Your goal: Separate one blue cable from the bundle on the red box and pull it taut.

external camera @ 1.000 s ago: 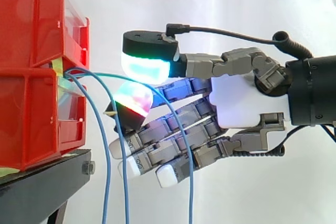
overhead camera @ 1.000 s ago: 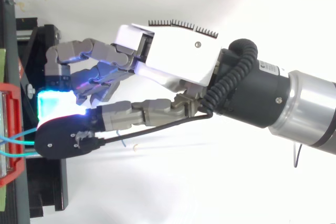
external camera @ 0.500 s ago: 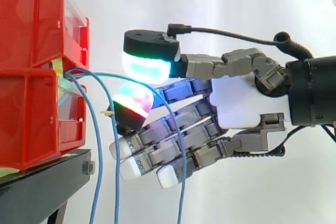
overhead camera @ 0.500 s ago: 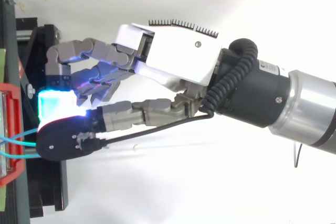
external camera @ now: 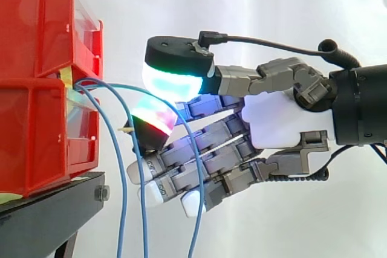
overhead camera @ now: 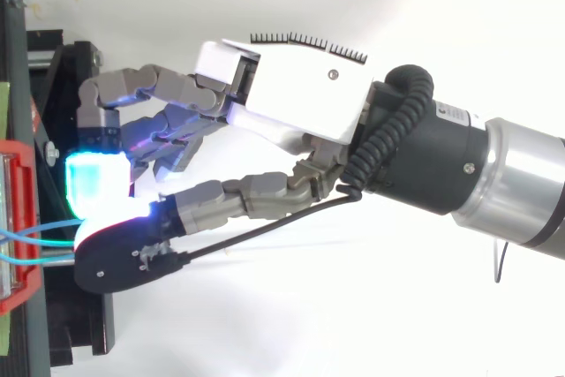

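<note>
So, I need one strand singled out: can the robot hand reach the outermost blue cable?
Probably yes: that blue cable loops across the robot hand, apart from the other two cables nearer the red box.

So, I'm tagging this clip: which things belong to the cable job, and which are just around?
Job: blue cables, the red box they come from, the hand.
Just around: upper red bin, black stand, white curtain.

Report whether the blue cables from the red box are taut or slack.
Slack: the blue cables arch out of the red box and hang in loose curves past the hand.
</note>
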Controlling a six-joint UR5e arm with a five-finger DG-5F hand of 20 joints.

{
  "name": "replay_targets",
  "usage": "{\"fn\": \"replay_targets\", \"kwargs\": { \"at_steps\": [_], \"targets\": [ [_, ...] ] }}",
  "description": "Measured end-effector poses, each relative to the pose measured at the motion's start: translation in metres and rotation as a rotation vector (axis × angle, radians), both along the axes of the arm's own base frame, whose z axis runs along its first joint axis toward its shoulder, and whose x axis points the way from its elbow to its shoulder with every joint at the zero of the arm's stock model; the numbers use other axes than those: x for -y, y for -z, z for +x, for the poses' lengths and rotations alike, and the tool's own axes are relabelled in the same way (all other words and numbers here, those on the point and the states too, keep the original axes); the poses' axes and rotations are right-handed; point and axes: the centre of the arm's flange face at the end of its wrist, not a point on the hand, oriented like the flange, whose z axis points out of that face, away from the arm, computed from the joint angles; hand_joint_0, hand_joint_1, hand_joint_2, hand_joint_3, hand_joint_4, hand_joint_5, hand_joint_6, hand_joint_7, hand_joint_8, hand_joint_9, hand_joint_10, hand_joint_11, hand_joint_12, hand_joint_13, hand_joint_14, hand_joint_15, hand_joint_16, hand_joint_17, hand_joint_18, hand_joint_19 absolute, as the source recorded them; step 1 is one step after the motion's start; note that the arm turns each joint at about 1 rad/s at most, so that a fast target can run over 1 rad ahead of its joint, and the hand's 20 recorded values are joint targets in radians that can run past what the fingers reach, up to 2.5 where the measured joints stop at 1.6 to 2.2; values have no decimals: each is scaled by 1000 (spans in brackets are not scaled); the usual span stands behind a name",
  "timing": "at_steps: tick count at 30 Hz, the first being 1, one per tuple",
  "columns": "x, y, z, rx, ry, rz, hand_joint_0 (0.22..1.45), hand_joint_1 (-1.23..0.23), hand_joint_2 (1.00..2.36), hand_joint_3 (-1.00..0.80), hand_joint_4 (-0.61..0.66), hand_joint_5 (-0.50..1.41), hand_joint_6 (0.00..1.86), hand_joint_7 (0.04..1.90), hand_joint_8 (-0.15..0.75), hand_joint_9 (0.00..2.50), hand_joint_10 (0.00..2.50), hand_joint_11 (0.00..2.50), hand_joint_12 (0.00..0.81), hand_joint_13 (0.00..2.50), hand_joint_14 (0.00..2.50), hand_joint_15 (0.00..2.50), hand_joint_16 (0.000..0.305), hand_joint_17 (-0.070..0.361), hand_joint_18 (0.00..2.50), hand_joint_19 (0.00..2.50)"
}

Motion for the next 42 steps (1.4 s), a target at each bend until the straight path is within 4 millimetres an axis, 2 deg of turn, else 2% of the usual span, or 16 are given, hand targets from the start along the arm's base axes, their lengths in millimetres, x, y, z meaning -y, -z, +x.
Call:
{"fn": "replay_targets", "kwargs": {
  "at_steps": [7, 12, 15, 17, 28, 42],
  "targets": [
    [0, 0, 0, 0, 0, 0, 557, -771, 1002, -458, 248, -78, 500, 1418, 348, 867, 12, 461, 429, 768, 11, 363, 56, 127, 748, 639],
    [0, 0, 0, 0, 0, 1, 615, -770, 1016, -229, 228, -78, 509, 1432, 344, 868, 14, 462, 419, 763, 11, 354, 55, 124, 753, 627],
    [0, 0, 0, 0, 0, 1, 618, -751, 1018, -184, 233, -77, 511, 1419, 348, 872, 13, 460, 423, 769, 11, 355, 56, 126, 765, 618],
    [0, 0, 0, 0, 0, 1, 630, -686, 1017, -153, 240, -77, 512, 1407, 351, 881, 11, 447, 428, 778, 11, 353, 58, 130, 778, 611],
    [0, 0, 0, 0, 0, 1, 631, -522, 1014, -206, 235, -69, 501, 1398, 358, 933, 11, 440, 433, 805, 11, 356, 59, 132, 770, 600],
    [0, 0, 0, 0, 1, 1, 622, -484, 1014, -289, 270, -65, 501, 1413, 374, 1030, 12, 458, 430, 862, 11, 364, 57, 127, 760, 600]
  ]
}}
